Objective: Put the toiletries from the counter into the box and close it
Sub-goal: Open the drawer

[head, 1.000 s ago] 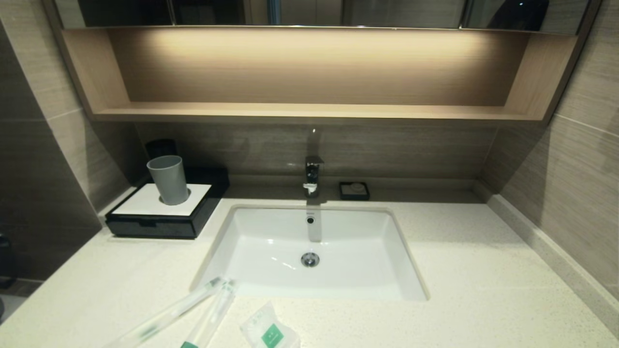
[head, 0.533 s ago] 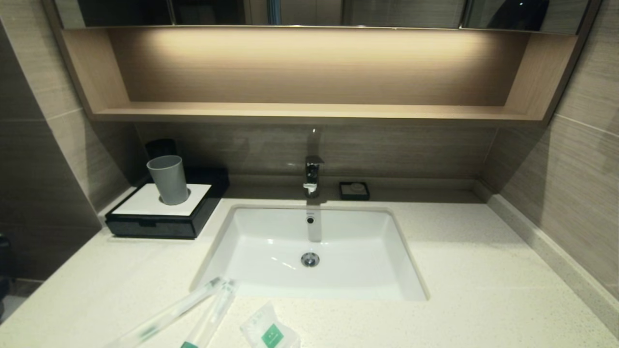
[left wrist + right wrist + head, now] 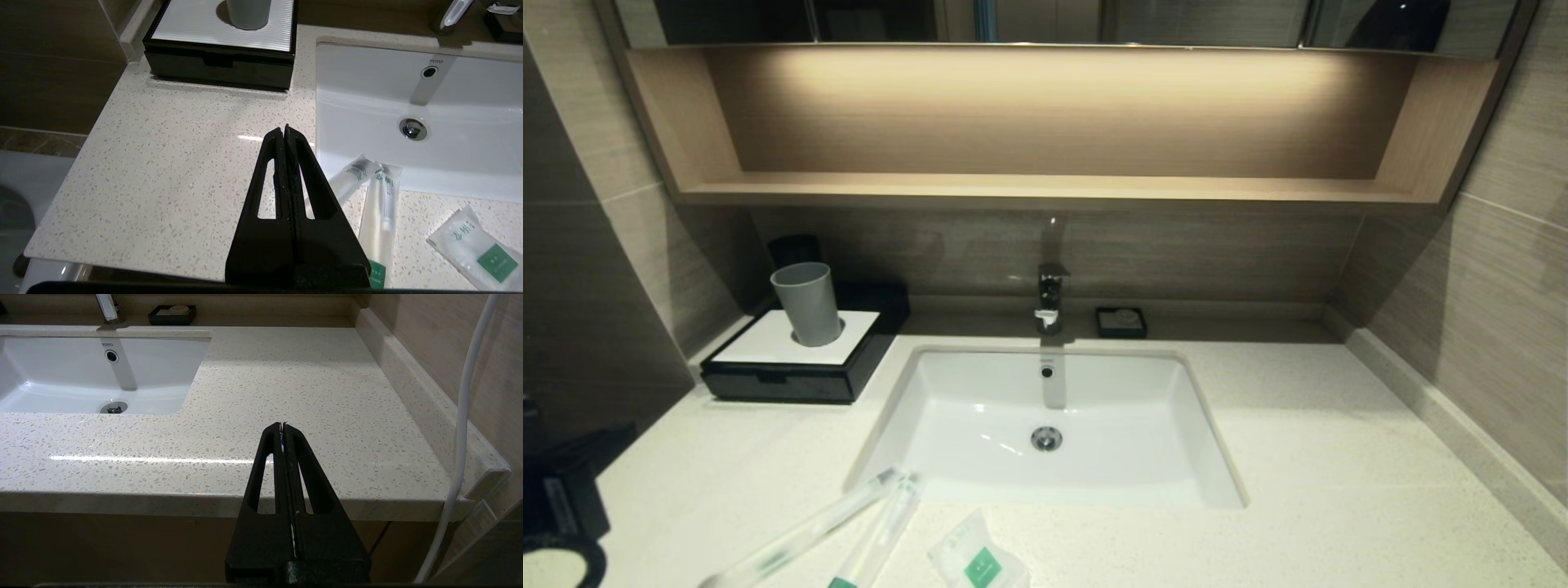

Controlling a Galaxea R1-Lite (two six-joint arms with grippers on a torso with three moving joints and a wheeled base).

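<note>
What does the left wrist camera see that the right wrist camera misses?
Only the left wrist view shows the black box with the grey cup on top, two wrapped sticks, the sachet and the shut left end effector. Only the right wrist view shows the bare right side of the counter, a white cable and the shut right end effector. Both show the sink, its drain and the soap dish.

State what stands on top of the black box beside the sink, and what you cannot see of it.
A grey plastic cup stands upright on the black box's white top panel. The drawer is shut, so its inside is hidden.
</note>
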